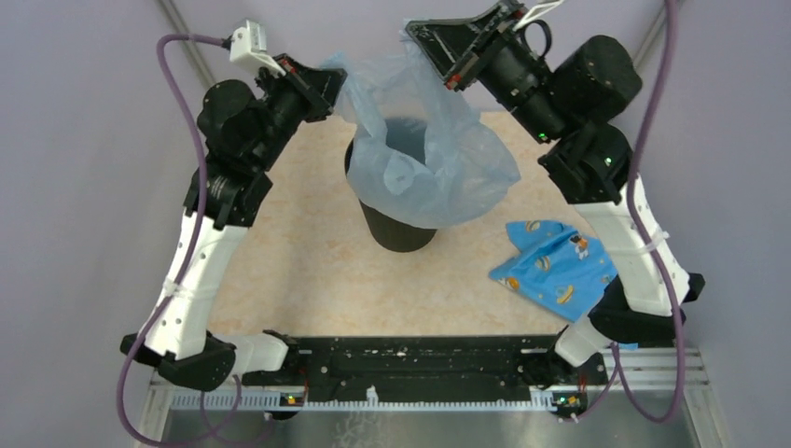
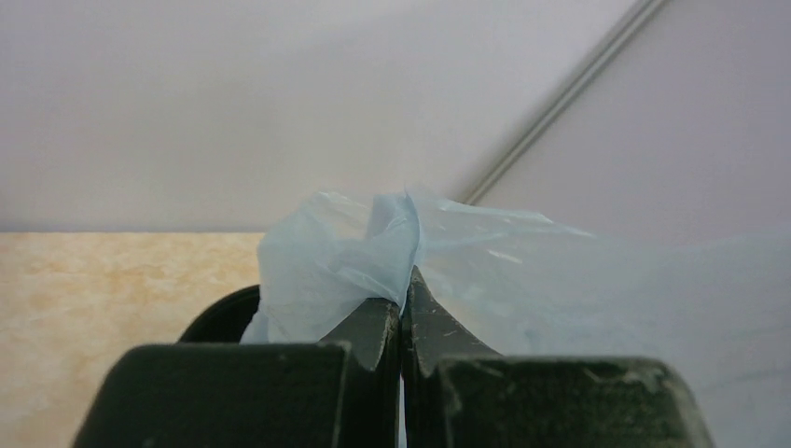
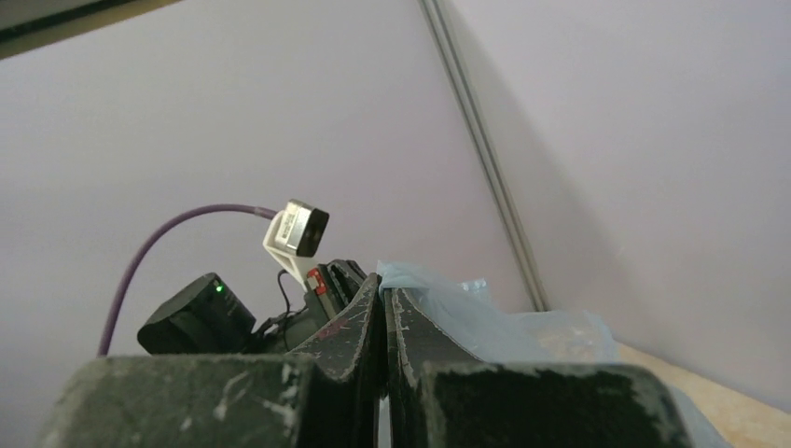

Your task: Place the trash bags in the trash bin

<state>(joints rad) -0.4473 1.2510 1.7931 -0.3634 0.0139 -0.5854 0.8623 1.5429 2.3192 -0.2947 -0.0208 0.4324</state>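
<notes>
Hanging between the left pincer [image 1: 334, 86] and the right pincer [image 1: 417, 39], item one: the trash bag [image 1: 424, 159], a thin, crinkled, translucent film, pale grey-blue and unprinted. Position: spread open above the trash bin [image 1: 401, 231], its lower folds draped over the bin's mouth and down the upper outside wall on the right and near sides. The inside of the bin shows darkly within the spread film. Two upper corners of the bag are lifted, one at each pincer

Item two: the trash bin, round, black and smooth-sided, narrower at the base. Position: upright on the surface [image 1: 298, 261], toward the far middle. Only its lower wall and a stretch of its left rim are uncovered

Item three: left pincer, up at the bag's left corner. State, per the left wrist view: fingers pressed together with no visible gap, a bunched fold of film nipped between the tips

Item four: right pincer, up at the bag's far corner. State, per the right wrist view: fingers closed to a hairline slit, with film coming out at the tips. The exact grip point is partly hidden by the fingers

Item five: blue cloth [image 1: 555, 266] with small coloured prints, lying rumpled on the surface to the right of the bin, apart from it
</notes>
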